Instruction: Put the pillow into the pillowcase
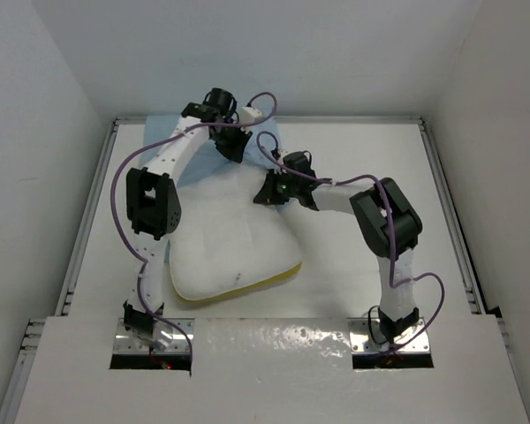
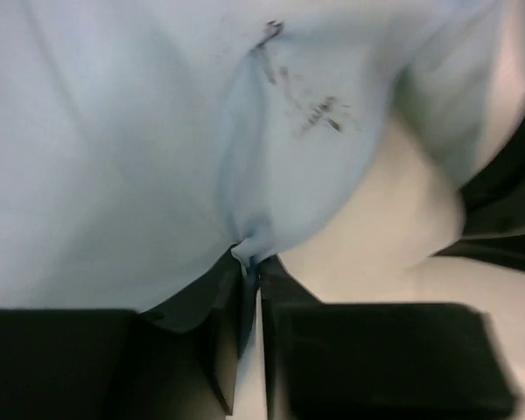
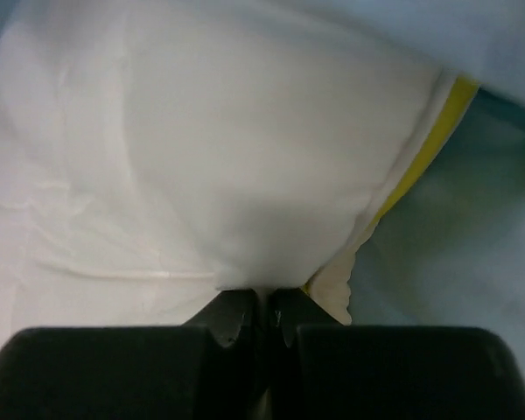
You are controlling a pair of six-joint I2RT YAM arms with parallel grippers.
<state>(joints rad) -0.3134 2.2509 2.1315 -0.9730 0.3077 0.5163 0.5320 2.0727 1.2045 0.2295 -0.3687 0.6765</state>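
The puffy white pillow (image 1: 230, 238) lies mid-table, its yellow band (image 1: 278, 276) along the near edge. The light blue pillowcase (image 1: 237, 148) lies at the pillow's far end, mostly hidden under pillow and arms. My left gripper (image 1: 228, 141) is at the far end, shut on a pinch of the light blue pillowcase (image 2: 157, 157) at its jaws (image 2: 250, 262). My right gripper (image 1: 269, 190) is at the pillow's far right corner, shut on the white pillow (image 3: 245, 157) beside its yellow band (image 3: 429, 140), with blue-green pillowcase fabric (image 3: 455, 254) to the right.
The white table (image 1: 362, 159) has raised rails on the left (image 1: 88, 212) and right (image 1: 446, 203) and white walls around it. Purple cables loop from both arms. The arm bases sit at the near edge.
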